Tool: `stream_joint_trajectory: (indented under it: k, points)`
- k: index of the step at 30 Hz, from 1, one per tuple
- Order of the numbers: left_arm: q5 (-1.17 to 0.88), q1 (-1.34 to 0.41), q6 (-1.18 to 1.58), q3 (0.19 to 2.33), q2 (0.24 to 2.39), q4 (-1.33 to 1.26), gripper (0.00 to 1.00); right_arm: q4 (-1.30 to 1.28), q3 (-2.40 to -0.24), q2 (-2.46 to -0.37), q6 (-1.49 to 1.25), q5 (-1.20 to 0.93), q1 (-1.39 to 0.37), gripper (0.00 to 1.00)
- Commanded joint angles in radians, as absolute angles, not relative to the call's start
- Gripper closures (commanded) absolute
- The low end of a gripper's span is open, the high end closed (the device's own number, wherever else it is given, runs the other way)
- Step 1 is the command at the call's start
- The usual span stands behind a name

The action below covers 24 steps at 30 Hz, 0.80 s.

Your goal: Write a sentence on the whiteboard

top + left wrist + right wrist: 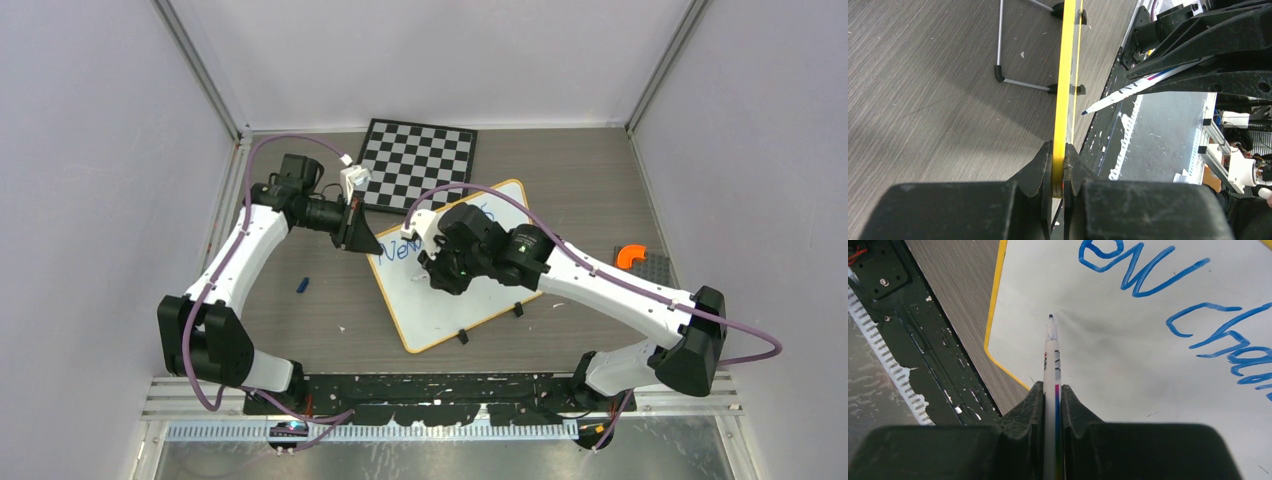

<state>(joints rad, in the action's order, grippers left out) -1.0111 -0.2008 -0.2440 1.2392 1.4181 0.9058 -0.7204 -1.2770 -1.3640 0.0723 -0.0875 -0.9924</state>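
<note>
My right hand point(1052, 392) grips the marker point(1051, 352), tip over the whiteboard point(1128, 375); left hand point(1060, 155) clamps its left rim. Blue writing point(1148, 275) started, sentence looks unfinished.

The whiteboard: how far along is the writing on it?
Done: blue words starting "New chan" sit on the whiteboard. In hand: the left gripper pinches its rim; the right gripper holds the marker over a blank area. Remaining: probably more words, since the sentence looks unfinished.
</note>
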Motion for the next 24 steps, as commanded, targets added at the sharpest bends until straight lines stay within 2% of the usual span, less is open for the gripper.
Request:
stream_joint_trajectory:
  k: [1, 14, 24]
  points:
    - [-0.937, -0.198, -0.249, 1.227, 1.426, 0.860, 1.00, -0.709, -1.279, -1.350, 0.084, -0.076, -0.998, 1.00]
    - [-0.937, -0.198, -0.250, 1.226, 1.421, 0.863, 1.00, -0.672, -1.299, -1.400, 0.071, 0.078, -1.002, 1.00]
    - [-0.939, -0.199, -0.257, 1.223, 1.421, 0.864, 1.00, -0.661, -1.317, -1.426, 0.061, 0.045, -1.003, 1.00]
